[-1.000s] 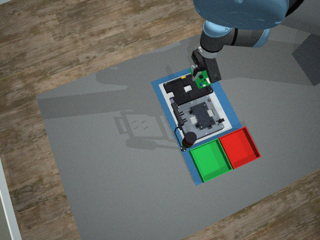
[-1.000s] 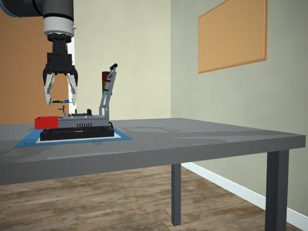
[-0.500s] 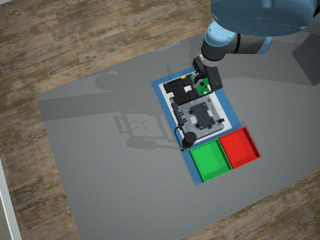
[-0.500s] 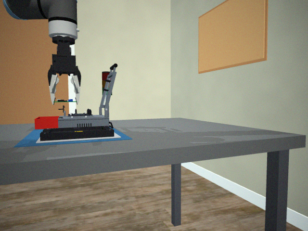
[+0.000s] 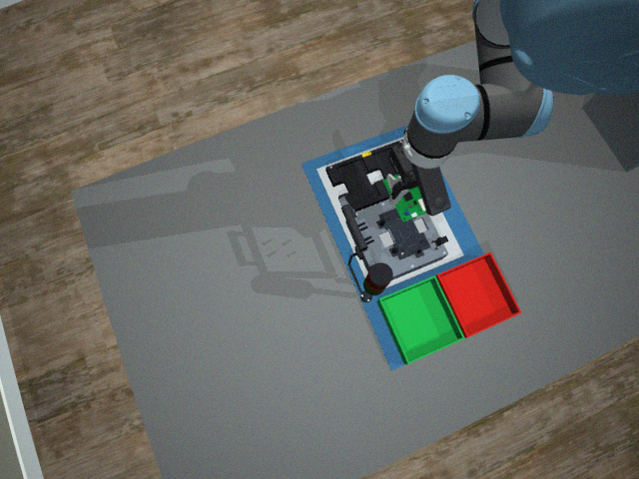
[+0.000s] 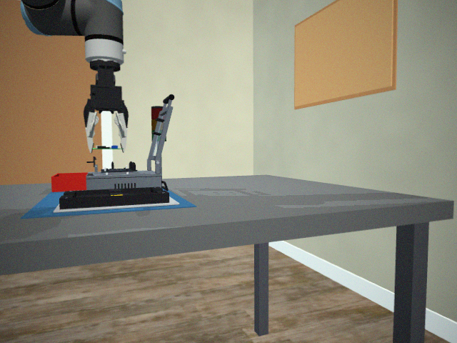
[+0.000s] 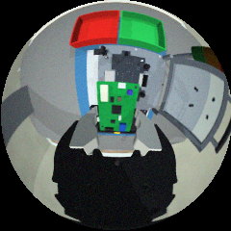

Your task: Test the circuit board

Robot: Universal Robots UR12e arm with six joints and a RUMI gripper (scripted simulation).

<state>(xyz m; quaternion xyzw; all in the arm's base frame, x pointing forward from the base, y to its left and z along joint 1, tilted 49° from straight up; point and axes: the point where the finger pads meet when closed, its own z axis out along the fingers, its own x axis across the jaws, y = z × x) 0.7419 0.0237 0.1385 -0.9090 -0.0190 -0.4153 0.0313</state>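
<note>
The bench (image 6: 302,206) carries a blue mat (image 5: 384,345), and on it you have the tester (image 5: 407,241), the black tray (image 6: 114,197), the green bin (image 5: 420,319) and the red bin (image 5: 477,293) side by side. The lid (image 6: 159,136) of the tester stands open, nearly upright, so the bed below is free to receive the board.

The gripper (image 6: 106,147) hangs above the tester with its jaws clenched on the board (image 7: 117,106). The board is in the air, level, component side up, held by its two long edges, well above the tester bed. In the wrist view its white connector (image 7: 121,86) is at the end which points toward the bins.

You should treat the board as light, thin and stiff. I think it will not bend, but it can pivot between the jaws if it touches something on one side only. The edges are narrow, so the grip area is small and the board may slip if you push it down against the pins. The small parts on top look fragile, therefore keep the hold on the bare edges, as it is now, and not on the parts.

For the next step I judge you need to lower it slowly and keep it level, so both holes meet the pins together. I cannot make out the pins or the lone post clearly in these views.
</note>
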